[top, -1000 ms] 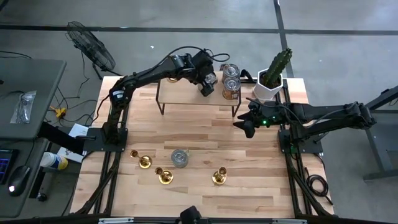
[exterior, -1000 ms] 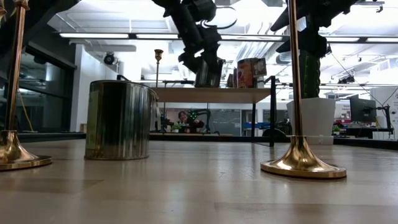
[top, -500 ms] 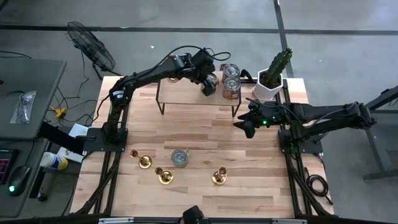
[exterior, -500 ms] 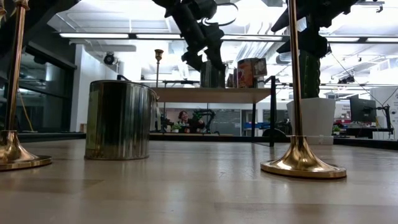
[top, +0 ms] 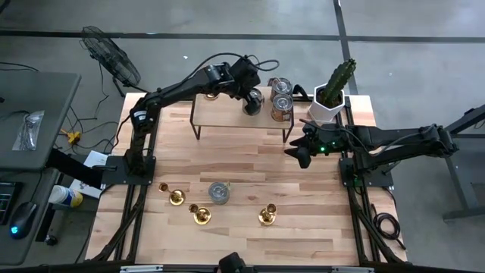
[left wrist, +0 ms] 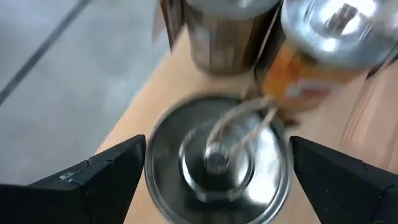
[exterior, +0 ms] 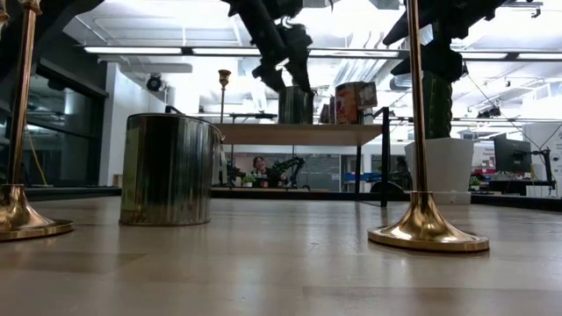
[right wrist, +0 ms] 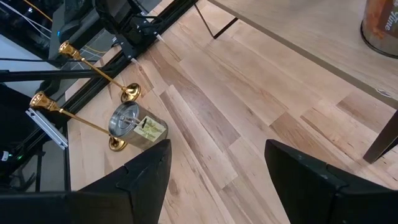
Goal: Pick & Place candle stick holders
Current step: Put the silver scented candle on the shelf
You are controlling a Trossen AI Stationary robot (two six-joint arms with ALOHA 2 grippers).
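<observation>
Your left claw (top: 251, 92) has lifted off the silver can (top: 252, 101) on the raised shelf (top: 227, 114) at the upper middle of the high view; a second ago it sat down around that can, and now in the low view the left claw (exterior: 285, 66) hangs just above the can top (exterior: 295, 104) with its fingers spread wide and nothing held. The left wrist view looks straight down on that can lid (left wrist: 217, 160) between the two dark fingers (left wrist: 93, 177), with two more cans (left wrist: 329, 43) just beyond it. Your right claw (top: 300, 154) has not moved, parked over the counter (top: 250, 159) at the right middle of the high view, fingers part open, holding nothing. The candle stick holders (top: 176, 197) are unchanged: three stand low in the frame on the counter, one at lower left, one (top: 201, 215) just right of it, one (top: 267, 216) further right, with a loose tin can (top: 219, 192) between them. A fourth (exterior: 224, 96) stands on the shelf, left of the cans in the low view.
</observation>
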